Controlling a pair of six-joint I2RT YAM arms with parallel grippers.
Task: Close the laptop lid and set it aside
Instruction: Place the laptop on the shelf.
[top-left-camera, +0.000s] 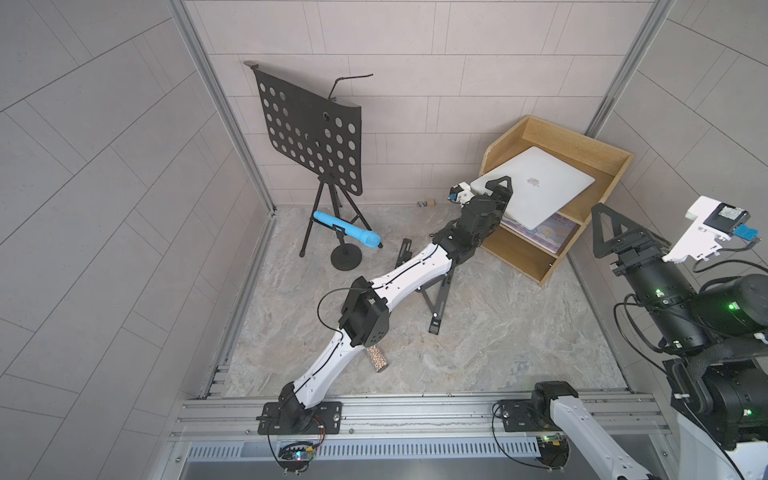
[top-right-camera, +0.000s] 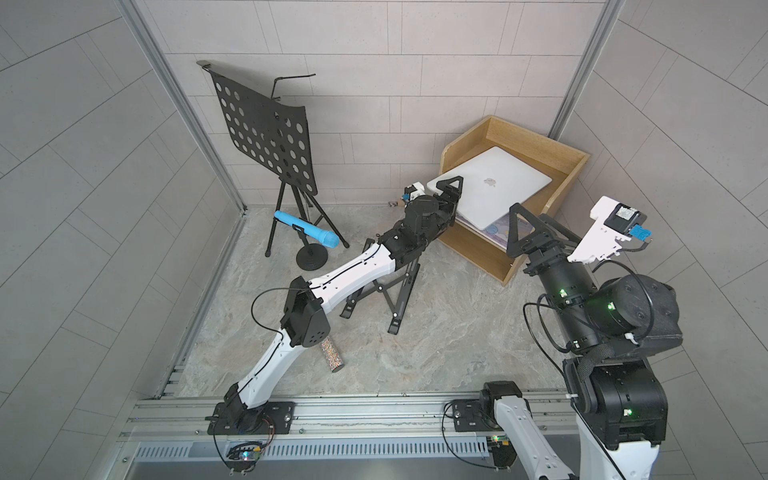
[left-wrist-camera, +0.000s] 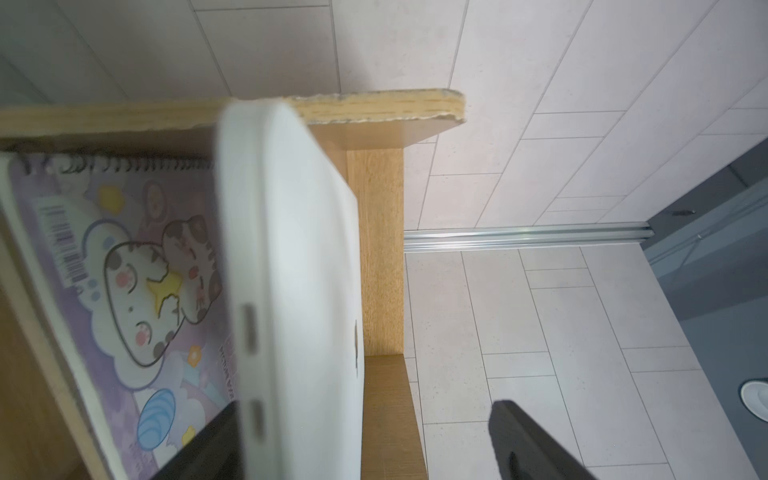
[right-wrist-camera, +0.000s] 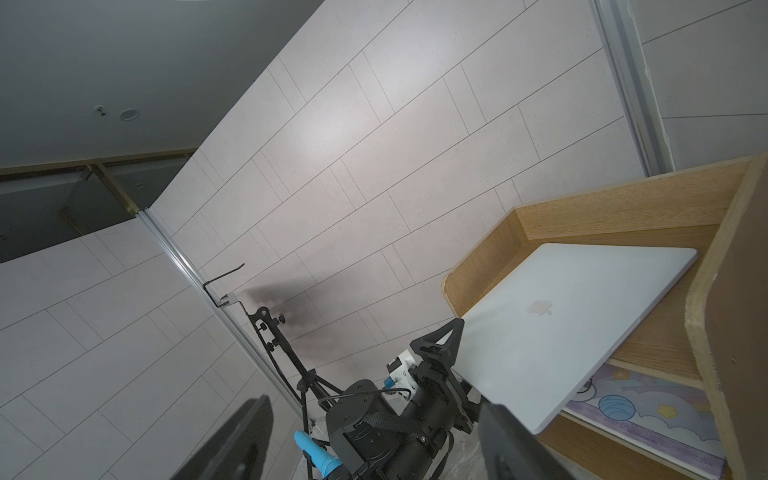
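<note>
Laptop (top-left-camera: 536, 187) lay closed on the wooden shelf's (top-left-camera: 582, 137) top tier at 2 o'clock, front edge overhanging. Left gripper (top-left-camera: 500, 194) straddled its 8 o'clock corner, jaws spread wide, gripping nothing. Right gripper (top-left-camera: 617, 232) was likewise spread and empty. My call: back out level toward 8 and avoid snagging the overhang.

Smooth, matt silver-white metal over the laptop (top-left-camera: 536, 187) and its lid (top-left-camera: 557, 199). Light wood with visible grain on the shelf (top-left-camera: 582, 139) right of centre in both top views, rough and chipped along one cut edge. Printed paper or card cover on the notebook (left-wrist-camera: 145, 270), with thin wire spiral binding. Matt black perforated metal for the music stand (top-left-camera: 307, 137), upper left. Smooth blue plastic on the microphone (top-left-camera: 347, 230). Veined, stone-look surface (top-left-camera: 498, 332), low sheen. Bare brushed aluminium rail (top-left-camera: 415, 409) along the bottom.
</note>
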